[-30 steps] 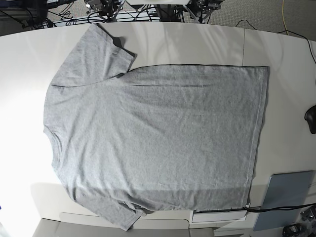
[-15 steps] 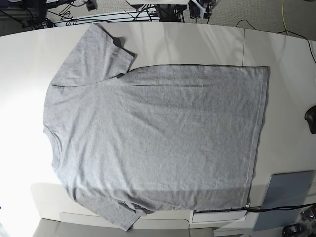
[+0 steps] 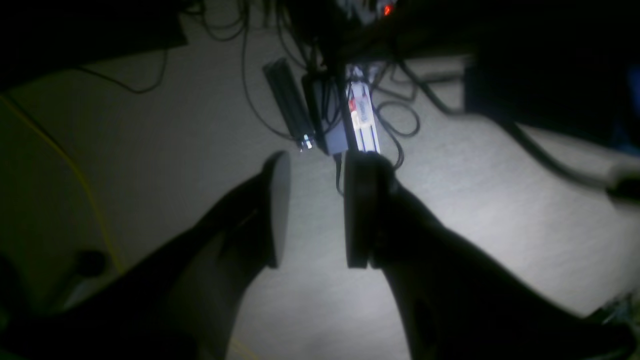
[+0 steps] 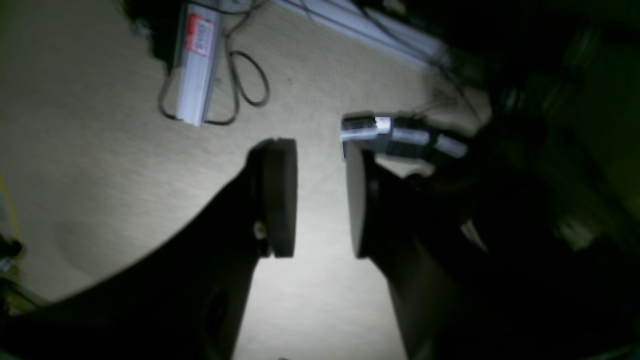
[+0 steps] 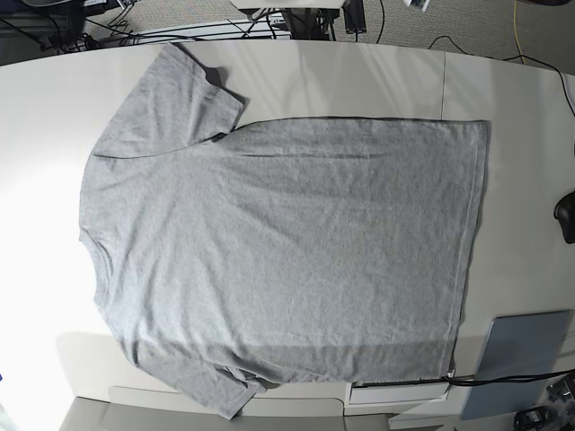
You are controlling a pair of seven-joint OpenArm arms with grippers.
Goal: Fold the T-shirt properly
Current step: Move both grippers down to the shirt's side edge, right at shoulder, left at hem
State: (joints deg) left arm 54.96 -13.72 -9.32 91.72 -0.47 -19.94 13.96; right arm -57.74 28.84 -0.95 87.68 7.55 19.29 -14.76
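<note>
Left gripper (image 3: 311, 210): two dark fingers, a clear gap between the pads, nothing in it; it hangs over pale carpeted floor, off the table. Right gripper (image 4: 320, 197): two fingers likewise, parted by a moderate gap, empty, also above floor. Beneath the left gripper lie a white power strip (image 3: 362, 120), a dark adapter block (image 3: 290, 105) beside it, and several looping black cables (image 3: 400, 117); a thin yellow cable (image 3: 80, 175) runs down the left of that view. Under the right gripper, one white power strip (image 4: 195, 65) with a red label and a coiled black cord (image 4: 247, 75) just beside it. From the base view only bits of both grippers show, at the top edge. One T-shirt (image 5: 287, 260), heather grey, lies spread flat on the white table (image 5: 521, 99), plain side up, no lettering visible. Collar end toward the left of the view, straight hem toward the right. Two short sleeves: one spread out toward the far edge, one at the near edge, partly crumpled and reaching the table's rim. Fabric mostly smooth, faint creases across the body. One grey-blue pad (image 5: 523, 359) sits at the near right corner, apart from the hem. One dark object (image 5: 566, 215) at the right edge, cut off by the frame.
</note>
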